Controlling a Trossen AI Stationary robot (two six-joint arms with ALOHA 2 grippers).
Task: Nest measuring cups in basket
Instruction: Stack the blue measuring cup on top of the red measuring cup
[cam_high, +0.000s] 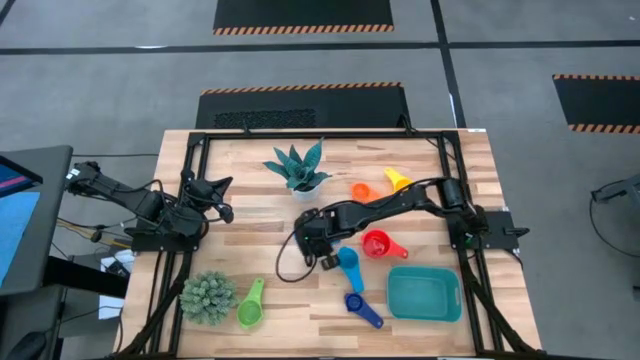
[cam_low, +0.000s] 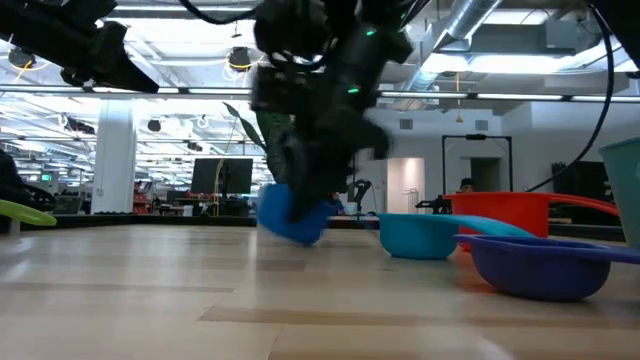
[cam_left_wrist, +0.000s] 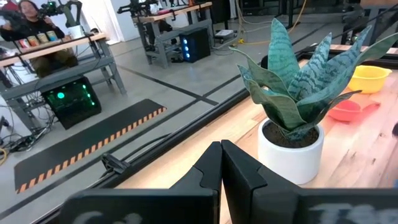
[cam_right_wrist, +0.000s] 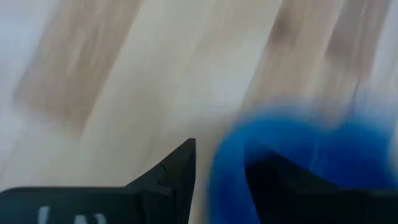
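Observation:
My right gripper (cam_high: 312, 243) reaches to the table's middle and is closing on a blue measuring cup (cam_low: 290, 218), which the arm hides in the high view. A light blue cup (cam_high: 348, 262), a dark blue cup (cam_high: 362, 308) and a red cup (cam_high: 378, 243) lie on the table near it. The orange cup (cam_high: 361, 190) and yellow cup (cam_high: 397, 180) lie farther back, and the green cup (cam_high: 250, 305) lies near the front left. The teal basket (cam_high: 424, 293) sits front right. My left gripper (cam_high: 222, 200) waits shut at the left edge. My right gripper (cam_right_wrist: 217, 155) straddles the blue cup's wall (cam_right_wrist: 225, 165), one finger (cam_right_wrist: 273, 183) inside the bowl and the other finger (cam_right_wrist: 177, 171) outside. It comes from above, pointing down. The cup is tilted under the fingers, low at the table top (cam_low: 300, 240); whether it touches the wood I cannot tell.
A spiky plant in a white pot (cam_high: 298, 168) stands just behind my right gripper, and a round bushy plant (cam_high: 208, 297) stands front left beside the green cup. A black cable (cam_high: 285, 262) loops by the gripper. Bare wood (cam_high: 250, 240) lies to the gripper's left.

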